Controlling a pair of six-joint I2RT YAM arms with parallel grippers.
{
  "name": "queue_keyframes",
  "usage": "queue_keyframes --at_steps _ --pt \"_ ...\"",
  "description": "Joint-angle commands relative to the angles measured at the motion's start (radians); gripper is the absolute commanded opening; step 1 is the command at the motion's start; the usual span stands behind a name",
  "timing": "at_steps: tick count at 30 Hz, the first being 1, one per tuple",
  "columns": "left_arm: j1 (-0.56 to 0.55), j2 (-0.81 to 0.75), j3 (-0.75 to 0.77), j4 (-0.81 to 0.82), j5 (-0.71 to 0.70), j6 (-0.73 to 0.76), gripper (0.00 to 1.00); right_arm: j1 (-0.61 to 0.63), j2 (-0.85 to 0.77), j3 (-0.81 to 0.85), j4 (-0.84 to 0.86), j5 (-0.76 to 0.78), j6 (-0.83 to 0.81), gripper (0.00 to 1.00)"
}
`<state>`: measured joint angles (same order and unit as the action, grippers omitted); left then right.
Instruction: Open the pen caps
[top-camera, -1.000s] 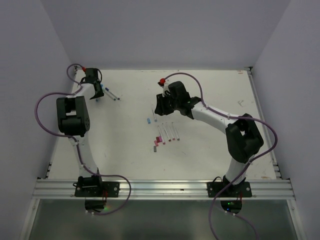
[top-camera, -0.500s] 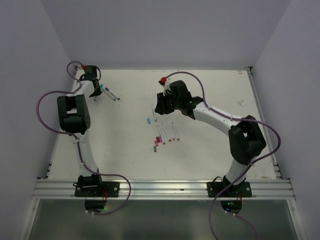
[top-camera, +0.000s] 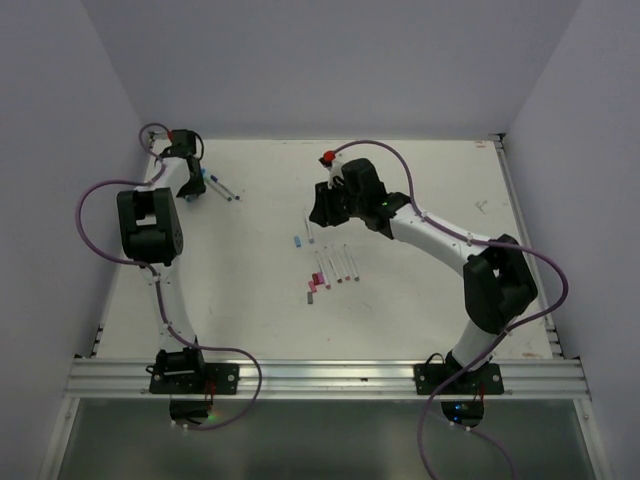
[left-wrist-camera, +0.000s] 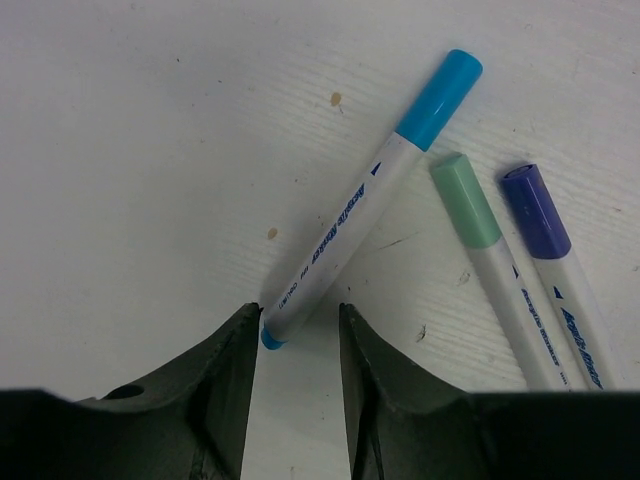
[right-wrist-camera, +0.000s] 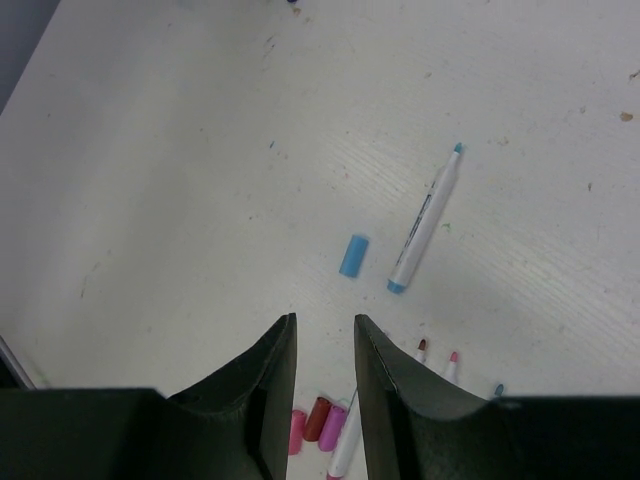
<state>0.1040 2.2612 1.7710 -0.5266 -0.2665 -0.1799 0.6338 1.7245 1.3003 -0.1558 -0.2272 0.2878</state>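
Jaws on the left gripper are apart, straddling the tail end of the cyan pen. Daylight shows between barrel and one jaw, so no clamp yet. Its cyan cap is on, pointing away from the gripper. Green cap and purple cap sit just beside it, also on their pens, all flat on the table.

Change over the last second, top view: the left wrist has barely moved, and the three pens haven't shifted. I read that as lining up on the barrel, not a pick.

Right gripper hovers over mid-table, jaws slightly apart with nothing between them. Its elbow has drifted outward, but the gripper has barely moved. Below it, a loose blue cap lies beside the uncapped blue pen, and pink and maroon caps lie off near the other open pens.

Verdict: centre batch looks done, three caps left. The left gripper needs to close on the barrel first. The right one is well apart from that cap, so either it crosses over or the pen comes to it.
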Motion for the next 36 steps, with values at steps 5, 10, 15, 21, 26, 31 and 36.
queue_keyframes --at_steps 5,10,15,21,26,31,36 --pt "-0.007 0.032 0.077 -0.081 0.012 0.028 0.38 -0.003 -0.071 -0.018 0.036 -0.003 0.002 0.34" --pt "-0.007 0.057 0.127 -0.122 0.033 0.040 0.32 -0.002 -0.085 -0.025 0.036 0.011 -0.002 0.34" --pt "-0.007 0.057 0.127 -0.136 0.049 0.043 0.27 -0.002 -0.088 -0.024 0.036 0.008 -0.004 0.34" --pt "-0.007 0.066 0.140 -0.177 0.075 0.053 0.22 -0.005 -0.106 -0.029 0.036 0.009 -0.001 0.34" --pt "-0.010 0.057 0.116 -0.179 0.088 0.045 0.19 -0.003 -0.112 -0.030 0.036 0.008 -0.001 0.34" --pt "-0.010 0.015 0.059 -0.139 0.104 0.030 0.00 -0.003 -0.111 -0.033 0.033 0.005 0.001 0.34" --pt "-0.010 -0.096 -0.108 -0.037 0.138 -0.018 0.00 -0.002 -0.092 -0.033 0.024 0.003 0.001 0.34"
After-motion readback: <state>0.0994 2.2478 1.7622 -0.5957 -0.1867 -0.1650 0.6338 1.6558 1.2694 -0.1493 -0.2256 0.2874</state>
